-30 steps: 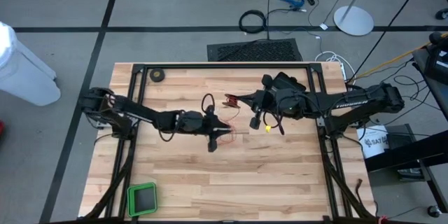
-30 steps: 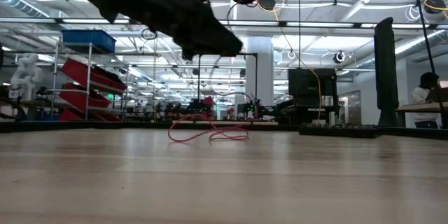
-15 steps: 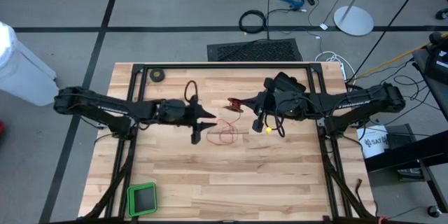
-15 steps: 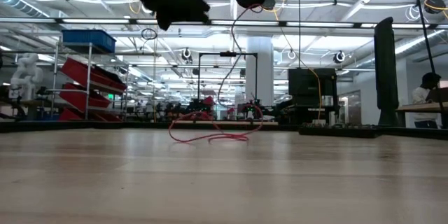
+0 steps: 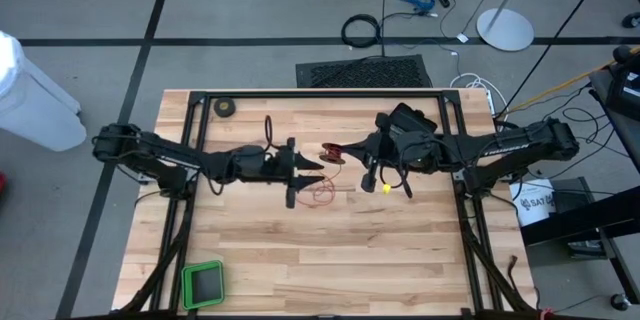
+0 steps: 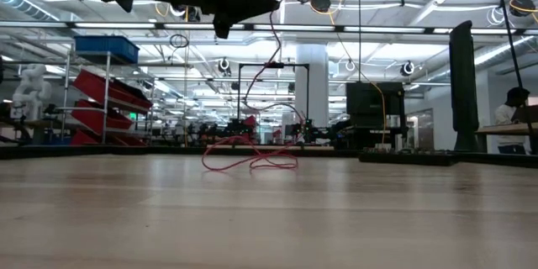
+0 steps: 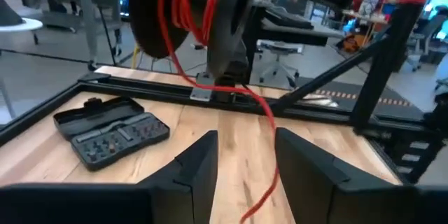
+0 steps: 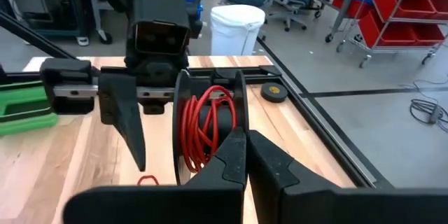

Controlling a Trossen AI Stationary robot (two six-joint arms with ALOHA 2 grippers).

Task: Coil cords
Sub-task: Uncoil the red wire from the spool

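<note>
1. Left gripper (image 5: 300, 172): held above the middle of the table (image 5: 250, 260), pointing toward the right arm. Its two fingers (image 7: 199, 164) stand apart with nothing clamped between them; the red wire (image 7: 262, 112) hangs down through the gap without being pinched.
2. Right gripper (image 5: 345, 150): raised over the table's centre, facing the left gripper. Its fingers (image 8: 234, 157) are closed on the rim of the black reel (image 8: 206, 129), holding it upright in the air.
3. Black reel (image 5: 333, 153): suspended just beyond the left gripper's fingertips, clear of the table. Several turns of red wire are wound on its hub, seen in both wrist views.
4. Red wire (image 6: 252, 160): runs down from the reel to a loose tangle of loops lying on the wood beneath the two grippers, near the table's centre (image 5: 322, 192).
5. Bit case (image 7: 112, 129): an open black case lying on the table near the right arm's side.
6. Black tape roll (image 5: 226, 108): flat at the far left corner, well apart from both grippers.
</note>
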